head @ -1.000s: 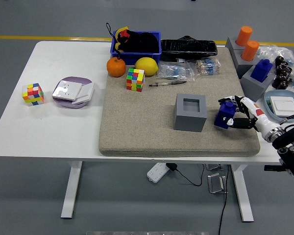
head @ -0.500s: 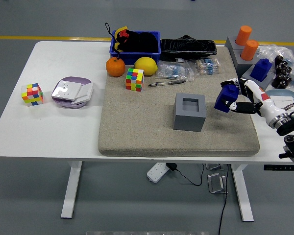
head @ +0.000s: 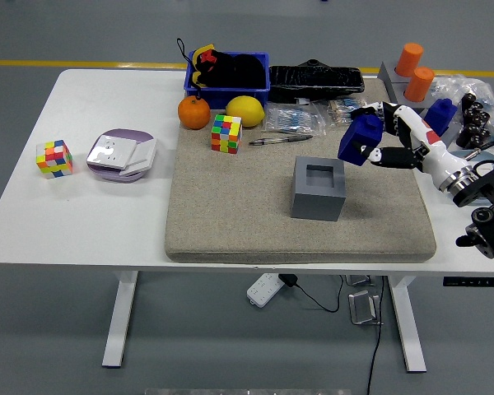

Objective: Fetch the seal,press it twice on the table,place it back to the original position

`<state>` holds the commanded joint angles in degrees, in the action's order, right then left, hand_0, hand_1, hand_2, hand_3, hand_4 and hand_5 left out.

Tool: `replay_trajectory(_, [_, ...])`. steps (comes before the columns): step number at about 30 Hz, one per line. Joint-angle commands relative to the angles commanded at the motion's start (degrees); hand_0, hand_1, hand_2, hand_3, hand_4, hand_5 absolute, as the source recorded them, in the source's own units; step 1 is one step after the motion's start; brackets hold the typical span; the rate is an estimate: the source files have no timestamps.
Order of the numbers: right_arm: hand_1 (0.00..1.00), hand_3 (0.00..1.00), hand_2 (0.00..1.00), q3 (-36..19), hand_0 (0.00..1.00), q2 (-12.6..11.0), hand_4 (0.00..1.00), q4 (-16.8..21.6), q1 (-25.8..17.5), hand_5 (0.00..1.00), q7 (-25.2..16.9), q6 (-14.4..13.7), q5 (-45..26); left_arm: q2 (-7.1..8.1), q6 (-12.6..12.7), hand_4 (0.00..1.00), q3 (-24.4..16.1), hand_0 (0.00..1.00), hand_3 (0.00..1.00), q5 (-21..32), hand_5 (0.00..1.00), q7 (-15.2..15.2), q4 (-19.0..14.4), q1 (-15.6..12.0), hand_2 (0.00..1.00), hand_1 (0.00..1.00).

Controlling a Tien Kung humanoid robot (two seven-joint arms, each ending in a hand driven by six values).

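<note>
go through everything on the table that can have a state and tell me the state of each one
Blue block-shaped seal: lifted off the mat, tilted, gripped.
Right hand: shut on the seal.
Grey square holder: upright on the beige mat, socket empty.
Two orange cylinder seals: upright in grey holders.
Pen: lying flat.
Blue bin: filled.

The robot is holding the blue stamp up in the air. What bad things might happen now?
The right hand grips the blue seal tilted above the beige mat, so it might slip and drop. The gray holder has a narrow square opening; a tilted seal may catch its rim. The pen and plastic bags lie nearby and might get bumped.
</note>
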<state>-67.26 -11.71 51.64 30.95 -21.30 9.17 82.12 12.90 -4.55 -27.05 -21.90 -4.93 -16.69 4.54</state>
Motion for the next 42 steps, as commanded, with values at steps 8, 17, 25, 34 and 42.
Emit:
replay_trajectory(8, [0.471, 0.595, 0.482, 5.7, 0.563, 0.66, 0.522, -2.44, 2.29, 0.002, -0.44, 0.44, -1.03, 0.04, -0.06, 0.828, 0.25, 0.815, 0.856, 0.09, 0.422, -0.03, 0.05, -0.01, 0.799, 0.824])
replay_trajectory(17, [0.468, 0.592, 0.478, 10.08, 0.561, 1.0, 0.521, -3.6, 4.11, 0.002, -1.06, 0.8, -2.08, 0.05, -0.1, 0.827, 0.32, 0.816, 0.856, 0.16, 0.42, 0.0, 0.03, -0.01, 0.799, 0.823])
replay_trajectory(25, [0.467, 0.593, 0.478, 12.38, 0.561, 1.16, 0.522, -4.32, 5.3, 0.002, -1.6, 0.75, -2.62, 0.16, -0.12, 0.828, 0.41, 0.816, 0.856, 0.17, 0.421, 0.03, 0.04, 0.18, 0.799, 0.823])
replay_trajectory(34, [0.466, 0.591, 0.477, 13.53, 0.56, 1.07, 0.524, -4.68, 5.82, 0.002, -2.07, 0.67, -2.14, 0.13, -0.16, 0.83, 0.48, 0.816, 0.856, 0.18, 0.422, 0.04, 0.03, 0.14, 0.799, 0.823])
replay_trajectory(42, [0.467, 0.59, 0.476, 12.85, 0.56, 0.83, 0.523, -5.26, 5.95, 0.002, -2.38, 0.58, -1.27, 0.12, -0.18, 0.83, 0.45, 0.816, 0.856, 0.19, 0.422, 0.03, 0.06, 0.08, 0.8, 0.823])
